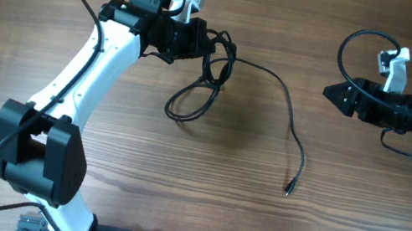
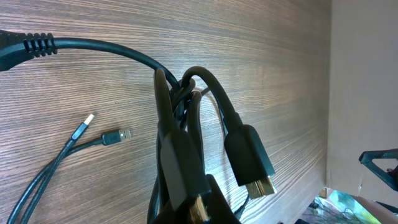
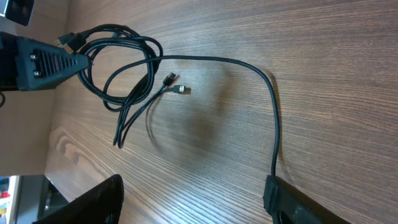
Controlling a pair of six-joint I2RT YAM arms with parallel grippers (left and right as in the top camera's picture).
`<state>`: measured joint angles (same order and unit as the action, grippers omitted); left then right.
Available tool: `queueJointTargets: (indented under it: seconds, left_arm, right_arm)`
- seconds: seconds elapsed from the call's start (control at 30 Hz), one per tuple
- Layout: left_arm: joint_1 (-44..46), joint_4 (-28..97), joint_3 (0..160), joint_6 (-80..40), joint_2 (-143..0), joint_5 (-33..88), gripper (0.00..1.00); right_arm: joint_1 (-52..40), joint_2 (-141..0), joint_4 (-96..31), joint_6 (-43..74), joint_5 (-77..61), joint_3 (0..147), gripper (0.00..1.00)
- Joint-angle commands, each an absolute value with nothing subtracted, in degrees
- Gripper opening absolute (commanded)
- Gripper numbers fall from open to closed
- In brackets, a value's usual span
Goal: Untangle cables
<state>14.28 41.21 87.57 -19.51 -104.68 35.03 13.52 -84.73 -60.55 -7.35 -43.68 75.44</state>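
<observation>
Left gripper (image 1: 208, 46): clamped on thin black flexible cables (image 1: 216, 68), seemingly knotted | Right gripper (image 1: 329, 93): fingers spread, clear of cables

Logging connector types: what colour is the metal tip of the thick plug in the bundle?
Gold, on a black plug; clearest in the left wrist view.

Nothing readable in any of my views. No text, label, brand or number that I can make out on the thin black cables (image 1: 196, 97), on the black plug with the gold tip (image 2: 249, 152), or on the brown wood-grain table (image 1: 215, 211).
</observation>
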Motion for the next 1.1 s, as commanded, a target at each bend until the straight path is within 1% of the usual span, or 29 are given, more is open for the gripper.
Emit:
queueJointTargets:
  seconds: [0.0,0.13,0.3,0.33,0.43,0.5,0.57,0.67,0.87,0.97,1.07]
  left_arm:
    - [14.1,40.9,88.1,-17.9,-103.9,36.2,0.04]
    - [14.5,41.0,88.1,-17.9,-103.9,36.2,0.04]
    - [15.7,40.1,88.1,-17.9,-103.9,36.9,0.04]
    - [15.9,39.0,88.1,-17.9,-103.9,38.9,0.04]
    - [15.9,30.8,88.1,-16.5,-103.9,53.4,0.04]
    - [15.9,26.7,88.1,-17.0,-103.9,59.8,0.04]
    - [15.9,20.6,88.1,-20.3,-103.9,68.1,0.04]
    - [15.9,16.1,88.1,-27.4,-103.9,73.6,0.04]
    - [16.0,16.1,88.1,-29.5,-103.9,74.6,0.04]
    - [16.8,16.4,88.1,-30.5,-103.9,74.5,0.04]
    - [18.0,16.5,88.1,-30.5,-103.9,74.5,0.04]
  right_arm:
    - [13.3,-83.9,-60.5,-6.3,-43.4,76.1,0.74]
    - [12.0,-83.9,-59.4,-5.7,-45.1,76.1,0.74]
    - [6.1,-83.9,-55.6,-2.8,-45.0,76.1,0.74]
    - [5.0,-83.9,-54.3,-2.3,-45.1,76.1,0.74]
    - [2.4,-83.9,-50.1,0.9,-45.6,76.1,0.75]
    - [1.9,-83.9,-48.1,1.9,-46.9,76.1,0.75]
    - [1.4,-83.9,-44.4,3.4,-50.0,76.1,0.75]
    - [0.3,-83.9,-40.2,6.0,-50.2,76.1,0.74]
    - [-0.1,-83.9,-33.0,13.2,-50.1,76.1,0.66]
    - [-0.2,-83.9,-30.7,14.4,-50.0,76.1,0.62]
    - [-0.2,-83.9,-30.7,15.0,-50.0,76.1,0.6]
